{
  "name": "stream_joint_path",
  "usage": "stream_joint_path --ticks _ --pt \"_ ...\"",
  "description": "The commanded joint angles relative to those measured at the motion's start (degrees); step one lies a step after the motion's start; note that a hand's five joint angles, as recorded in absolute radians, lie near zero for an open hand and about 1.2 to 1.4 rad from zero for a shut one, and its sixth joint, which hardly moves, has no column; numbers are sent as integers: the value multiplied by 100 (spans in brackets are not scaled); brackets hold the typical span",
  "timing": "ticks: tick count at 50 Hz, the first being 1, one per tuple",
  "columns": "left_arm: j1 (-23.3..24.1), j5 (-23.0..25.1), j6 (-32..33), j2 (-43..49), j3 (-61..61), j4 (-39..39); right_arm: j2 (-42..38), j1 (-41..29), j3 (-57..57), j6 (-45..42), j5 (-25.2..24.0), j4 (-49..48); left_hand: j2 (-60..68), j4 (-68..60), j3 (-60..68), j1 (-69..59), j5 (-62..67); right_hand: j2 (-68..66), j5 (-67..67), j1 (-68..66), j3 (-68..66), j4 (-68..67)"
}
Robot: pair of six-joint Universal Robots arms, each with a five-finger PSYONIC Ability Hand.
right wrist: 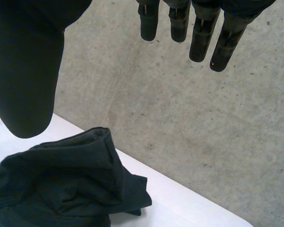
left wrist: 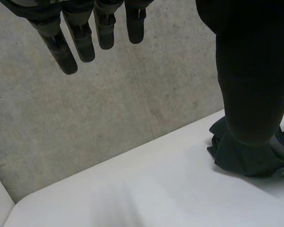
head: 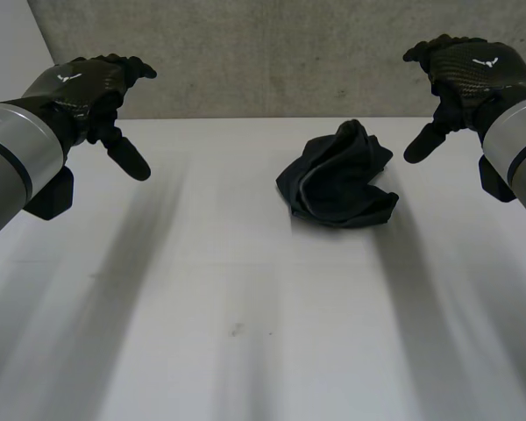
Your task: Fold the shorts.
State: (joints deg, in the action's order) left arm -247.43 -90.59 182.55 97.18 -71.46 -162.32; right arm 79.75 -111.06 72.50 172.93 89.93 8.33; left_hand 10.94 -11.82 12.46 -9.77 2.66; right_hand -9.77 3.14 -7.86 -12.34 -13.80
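The shorts (head: 337,180) lie in a dark, crumpled heap on the white table (head: 245,307), towards its far edge, close to the grey concrete wall (head: 272,53) behind them. The cloth is bunched up, with folds and a raised ridge across the top.

The left hand (head: 88,92) hangs in the air well apart from the shorts, on their left side. Its fingers (left wrist: 85,38) are straight and spread, its thumb (left wrist: 251,85) stands apart from them, and it holds nothing. In the left wrist view the shorts (left wrist: 241,158) lie beyond the thumb, partly hidden by it.

The right hand (head: 469,74) hovers near the shorts on their right side, above them and not touching. Its fingers (right wrist: 199,33) are also straight and apart from the thumb (right wrist: 26,71), with nothing between them. In the right wrist view the shorts (right wrist: 61,184) lie below the thumb.
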Motion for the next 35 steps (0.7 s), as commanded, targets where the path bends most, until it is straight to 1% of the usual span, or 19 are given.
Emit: stream_joint_path --ticks 1,4,5,7,8,11,12,15,16,18,19,20,21,22,23,24,28,32,35 --pt "2 -2 0 29 0 -10 -660 -4 124 4 -72 -270 -94 182 -246 -23 -266 -23 -314 -214 234 380" --pt "2 -2 0 38 0 -36 -1136 -12 72 22 -72 -305 -94 182 -246 -23 -266 -23 -314 -214 234 380" --pt "2 -2 0 38 0 -71 -1459 -47 11 22 -63 -323 -94 182 -246 -23 -266 -23 -314 -214 234 380" --pt "2 -2 0 47 -8 -107 -1777 -109 -95 30 -63 -384 -94 182 -246 -23 -266 -23 -314 -214 234 380" --pt "2 -2 0 47 -17 -133 -2101 -170 -252 22 -54 -498 -94 182 -246 -23 -266 -23 -314 -214 234 380" --pt "11 -2 9 47 -79 -186 -2542 -206 -455 -13 -63 -753 -94 182 -246 -23 -266 -23 -314 -214 234 380" --pt "11 -2 9 47 -114 -264 -2831 -206 -595 -66 -63 -901 -94 182 -246 -23 -266 -23 -314 -214 234 380" --pt "11 -11 26 47 -175 -405 -3271 -206 -798 -259 7 -1017 -94 182 -246 -23 -266 -23 -314 -214 234 380" --pt "11 -11 26 38 -228 -493 -3560 -206 -964 -460 42 -1035 -94 182 -246 -23 -266 -23 -314 -214 234 380" --pt "11 -11 26 38 -272 -563 -3825 -215 -1123 -680 86 -1044 -94 182 -246 -23 -266 -23 -314 -214 234 380" --pt "11 -11 35 30 -298 -616 -4044 -215 -1289 -916 173 -1061 -94 182 -246 -23 -266 -406 69 -597 -149 -3" --pt "11 -11 35 29 -307 -634 -4099 -223 -1352 -988 218 -1070 -94 182 -246 -23 -266 -1200 863 -1392 -944 -798" --pt "11 -11 35 29 -316 -643 -4151 -223 -1413 -1059 270 -1070 -94 182 -246 -23 -266 -2324 1987 -2516 -2067 -1922" --pt "11 -20 35 29 -316 -652 -4169 -223 -1457 -1120 297 -1087 -94 182 -246 -23 -266 -3501 3164 -3692 -3244 -3099" --pt "11 -11 35 29 -316 -652 -4178 -241 -1501 -1208 297 -1157 -94 182 -246 -23 -266 -6377 6040 -6569 -6120 -5975" --pt "11 -11 35 29 -307 -652 -4170 -267 -1502 -1226 289 -1210 -94 182 -246 -23 -266 -7016 6679 -7208 -6759 -6614" --pt "2 -11 27 12 -299 -652 -3837 -565 -1405 -1288 201 -1237 -94 182 -246 -23 -266 -7023 6686 -7214 -6766 -6620" --pt "2 -11 26 -23 -272 -652 -2863 -1153 -801 -1218 -53 -1254 -94 182 -246 -23 -266 -7023 6686 -7214 -6766 -6620" --pt "-24 -2 26 -41 -255 -660 -2422 -1453 -553 -1200 -264 -1272 -94 182 -246 -23 -266 -7023 6686 -7214 -6766 -6620"
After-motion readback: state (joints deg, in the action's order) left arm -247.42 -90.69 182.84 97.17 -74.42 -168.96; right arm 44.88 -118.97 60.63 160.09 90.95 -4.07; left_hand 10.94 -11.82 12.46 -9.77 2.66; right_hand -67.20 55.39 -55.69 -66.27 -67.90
